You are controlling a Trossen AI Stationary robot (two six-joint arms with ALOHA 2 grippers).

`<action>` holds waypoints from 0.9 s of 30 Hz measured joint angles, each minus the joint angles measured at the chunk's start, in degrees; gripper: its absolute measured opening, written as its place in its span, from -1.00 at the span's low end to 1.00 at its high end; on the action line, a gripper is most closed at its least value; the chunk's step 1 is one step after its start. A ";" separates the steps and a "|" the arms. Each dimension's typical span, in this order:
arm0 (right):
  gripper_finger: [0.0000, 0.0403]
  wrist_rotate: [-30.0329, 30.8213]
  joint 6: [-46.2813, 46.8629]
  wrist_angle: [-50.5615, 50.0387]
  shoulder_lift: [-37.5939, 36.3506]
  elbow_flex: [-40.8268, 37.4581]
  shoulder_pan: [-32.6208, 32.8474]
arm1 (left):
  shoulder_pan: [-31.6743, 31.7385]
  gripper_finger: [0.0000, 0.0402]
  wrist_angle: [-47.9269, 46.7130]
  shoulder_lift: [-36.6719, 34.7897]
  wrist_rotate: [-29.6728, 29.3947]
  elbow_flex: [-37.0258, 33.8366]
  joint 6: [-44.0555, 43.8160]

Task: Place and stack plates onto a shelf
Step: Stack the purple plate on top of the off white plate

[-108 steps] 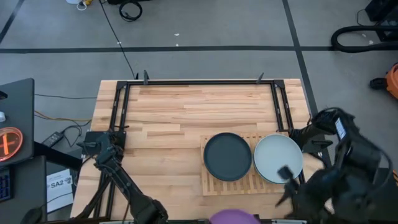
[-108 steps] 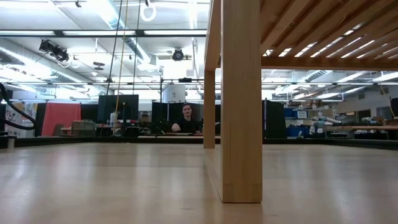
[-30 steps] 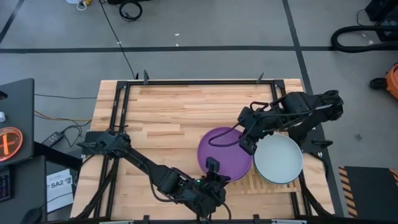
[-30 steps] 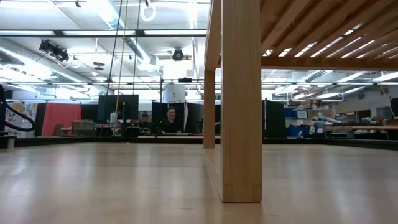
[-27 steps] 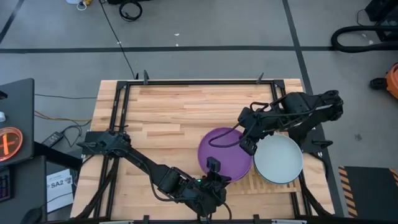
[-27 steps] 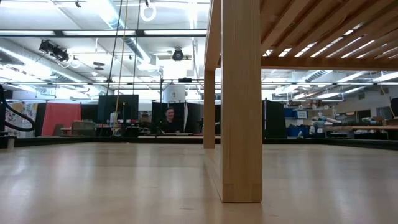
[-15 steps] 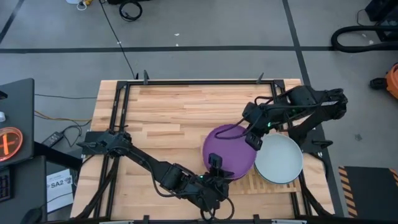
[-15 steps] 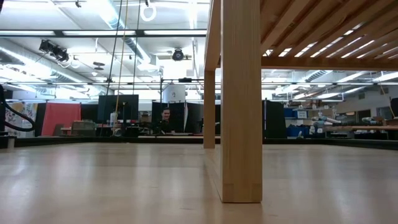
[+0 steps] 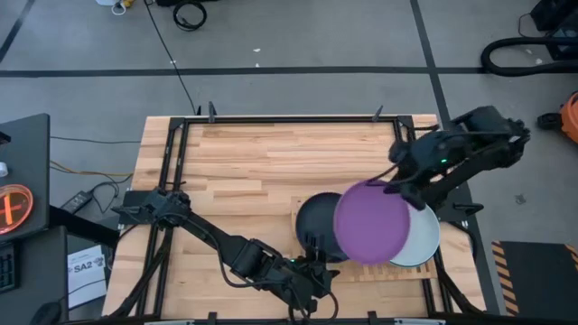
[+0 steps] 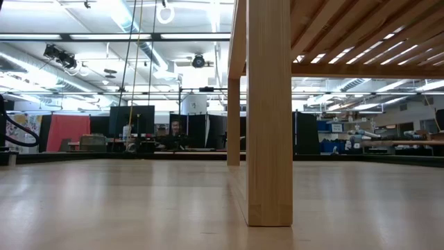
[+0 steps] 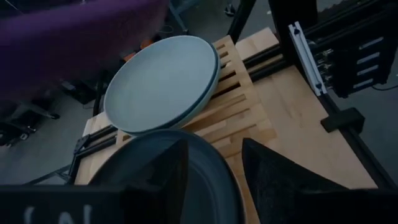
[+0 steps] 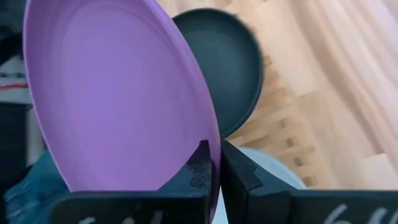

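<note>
A purple plate hangs above the slatted wooden shelf, with my right gripper shut on it. It overlaps the right edge of a dark plate and most of a pale plate, both lying flat on the shelf. My left gripper stands open over the dark plate's near rim, holding nothing. In the left wrist view the pale plate lies beyond it on the shelf. My right gripper pinches the purple plate's rim between its two fingers, at the plate's far right edge. The fingers come from the table's far right, slanting down. The plate is lifted clear of the shelf and tilted, reaching out from the fingers toward the near left.
The shelf stands at the table's near right; the table's left and far parts are bare wood. A black metal frame runs round the table top. The low view shows the shelf's leg and a person far behind.
My right gripper has swung toward the table's right edge and slightly far, carrying the purple plate off the dark plate to above the pale one. The plate's near rim has left my left gripper, which stays near the shelf's near edge. The dark plate now shows.
</note>
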 joint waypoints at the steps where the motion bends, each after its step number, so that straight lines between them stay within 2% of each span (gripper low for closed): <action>1: -0.90 -0.67 -0.05 0.03 -0.70 0.00 0.49 | -0.05 -0.22 -0.09 0.00 0.07 0.00 0.02; 7: -0.90 -2.63 -0.01 0.44 -4.99 -1.63 4.09 | -0.54 -0.22 -0.07 0.02 0.18 0.00 0.06; 14: -0.90 -5.96 -1.00 0.32 -11.66 -12.43 8.58 | -0.88 -0.22 -0.07 0.09 0.22 0.00 -1.69; 27: -0.90 -1.18 -1.31 0.42 -21.46 -25.97 9.62 | -1.05 -0.22 -0.08 0.09 0.24 0.00 -1.75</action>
